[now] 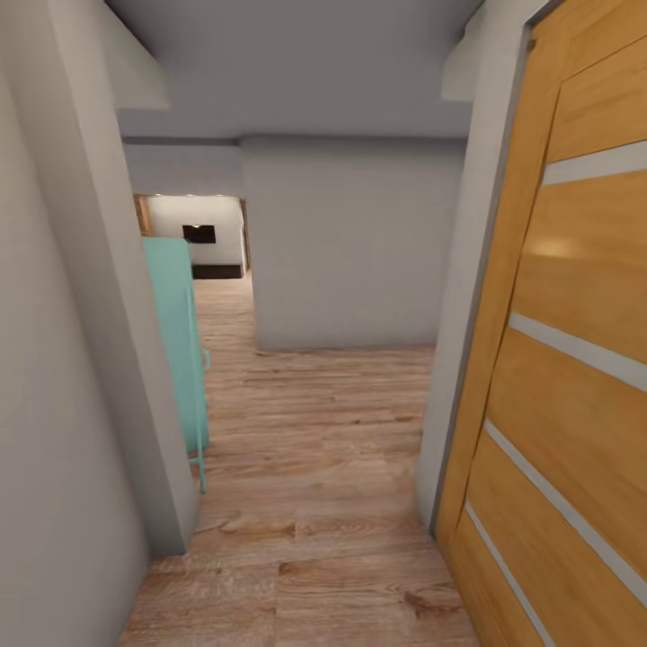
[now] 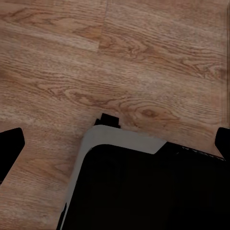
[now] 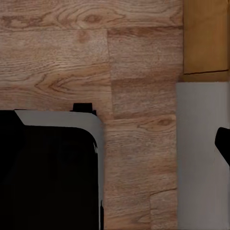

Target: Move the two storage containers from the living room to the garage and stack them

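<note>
I am looking down a hallway with wood-plank flooring [image 1: 314,503], grey walls [image 1: 350,243], an orange door [image 1: 566,341] and a teal cabinet [image 1: 175,332]. Both claws' states: open and empty.

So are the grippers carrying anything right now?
Nothing is held. The left gripper and right gripper fingertip show dark tips spread wide apart over bare wood floor, with no container between them.

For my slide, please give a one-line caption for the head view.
Doorway view: open wooden door at right, wood-plank floor leading down a hallway past a turquoise cabinet toward a distant room.
</note>
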Controlling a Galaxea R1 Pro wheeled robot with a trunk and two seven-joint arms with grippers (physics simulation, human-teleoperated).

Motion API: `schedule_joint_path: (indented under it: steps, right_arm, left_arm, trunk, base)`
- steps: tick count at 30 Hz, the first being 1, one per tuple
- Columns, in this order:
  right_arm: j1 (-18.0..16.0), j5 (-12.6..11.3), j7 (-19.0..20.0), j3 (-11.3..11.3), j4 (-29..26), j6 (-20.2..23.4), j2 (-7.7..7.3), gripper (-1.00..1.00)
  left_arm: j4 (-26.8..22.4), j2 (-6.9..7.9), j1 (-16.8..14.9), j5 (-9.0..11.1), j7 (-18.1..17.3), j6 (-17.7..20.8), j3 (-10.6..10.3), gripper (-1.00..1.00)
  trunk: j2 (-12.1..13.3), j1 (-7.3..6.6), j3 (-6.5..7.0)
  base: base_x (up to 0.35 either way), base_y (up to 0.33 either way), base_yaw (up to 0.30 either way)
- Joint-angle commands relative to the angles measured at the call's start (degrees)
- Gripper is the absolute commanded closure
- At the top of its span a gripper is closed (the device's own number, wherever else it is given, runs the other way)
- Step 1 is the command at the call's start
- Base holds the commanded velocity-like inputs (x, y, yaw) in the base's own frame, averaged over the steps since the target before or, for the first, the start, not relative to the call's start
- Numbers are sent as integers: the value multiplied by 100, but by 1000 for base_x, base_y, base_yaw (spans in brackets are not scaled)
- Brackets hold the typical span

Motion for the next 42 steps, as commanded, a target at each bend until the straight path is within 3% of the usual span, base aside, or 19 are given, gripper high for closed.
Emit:
schedule_joint_path:
  steps: [1,20,31,42]
  right_arm:
    - [-8,-37,-11,41,17,-32,1,-100]
    - [-8,-37,-12,31,17,-31,8,-100]
    - [-8,-28,-16,38,13,-40,1,-100]
    - [-8,-30,-16,41,14,-32,1,-100]
  left_arm:
    - [4,-1,-5,25,11,-16,-11,-100]
    - [4,-1,-5,21,11,-16,-11,-100]
    - [2,-1,-5,21,11,-19,-11,-100]
    - [3,-1,-5,21,11,-17,-11,-100]
  trunk:
    - [-5,4,-8]
    - [-5,4,-8]
    - [-5,4,-8]
    - [-5,4,-8]
  base:
    - [316,-81,0]
    - [316,-81,0]
    - [316,-81,217]
    - [316,-81,34]
